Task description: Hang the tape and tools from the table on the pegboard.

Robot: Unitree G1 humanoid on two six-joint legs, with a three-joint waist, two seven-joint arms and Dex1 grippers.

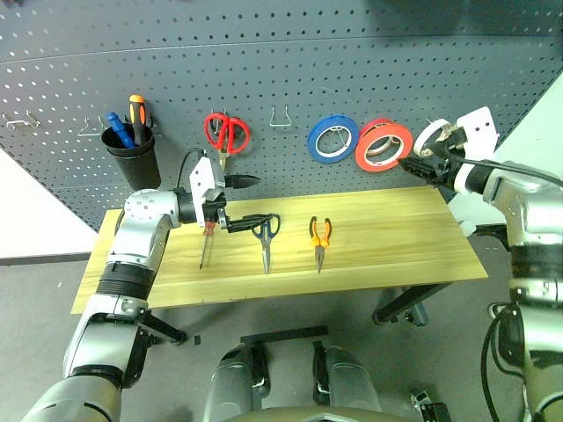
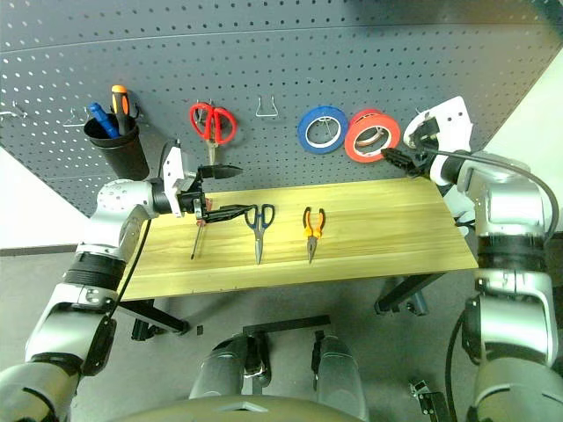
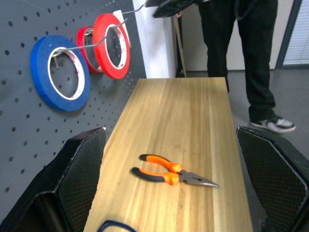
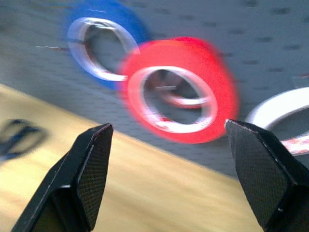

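Observation:
The whitish tape (image 1: 430,137) hangs on the pegboard (image 1: 290,53) to the right of the red-orange roll (image 1: 383,146). My right gripper (image 1: 412,163) hovers just in front of these rolls, open and empty; its wrist view shows the tape (image 4: 285,116) beyond its fingers. On the table (image 1: 396,246) lie the red-handled screwdriver (image 1: 207,246), the dark-handled scissors (image 1: 266,237) and the orange-and-black pliers (image 1: 320,237). Above the screwdriver, my left gripper (image 1: 244,202) points right over the table, open and empty. Its wrist view shows the pliers (image 3: 169,175) ahead.
A blue roll (image 1: 332,139), red-handled scissors (image 1: 226,132) and a black cup (image 1: 129,151) with blue and orange screwdrivers are on the board. A bare hook (image 1: 280,116) sits between the scissors and the blue roll. A person (image 3: 241,48) stands past the table's right end.

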